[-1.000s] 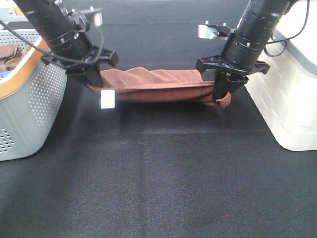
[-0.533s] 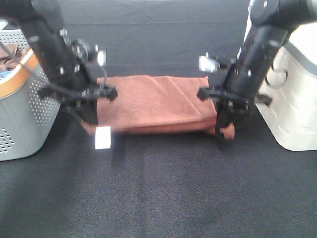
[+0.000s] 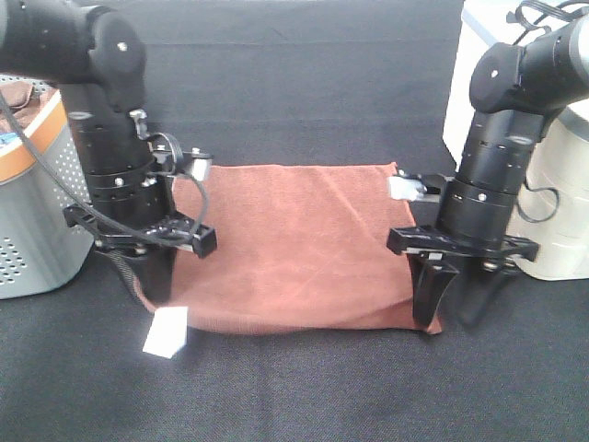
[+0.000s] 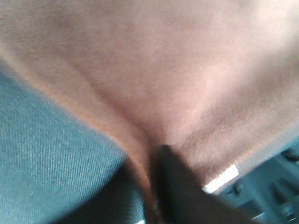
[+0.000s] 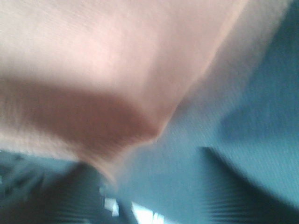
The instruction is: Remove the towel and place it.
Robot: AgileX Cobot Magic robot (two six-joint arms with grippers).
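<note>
Exterior high shows the towel (image 3: 294, 244) spread nearly flat on the black table (image 3: 304, 396), between the grey basket (image 3: 32, 235) at left and the white bin (image 3: 552, 221) at right. Each arm stands at a near corner, so the cloth lies stretched. The right gripper (image 3: 457, 296) has its fingers parted, with the corner lying by them, apparently let go. The left gripper (image 3: 152, 276) pinches a fold by the white tag (image 3: 167, 332), judging by its wrist view.

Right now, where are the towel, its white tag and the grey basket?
towel (image 3: 294, 244): exterior high view, middle of the cloth.
white tag (image 3: 166, 332): exterior high view, tag's centre.
grey basket (image 3: 28, 249): exterior high view, perforated side wall.
</note>
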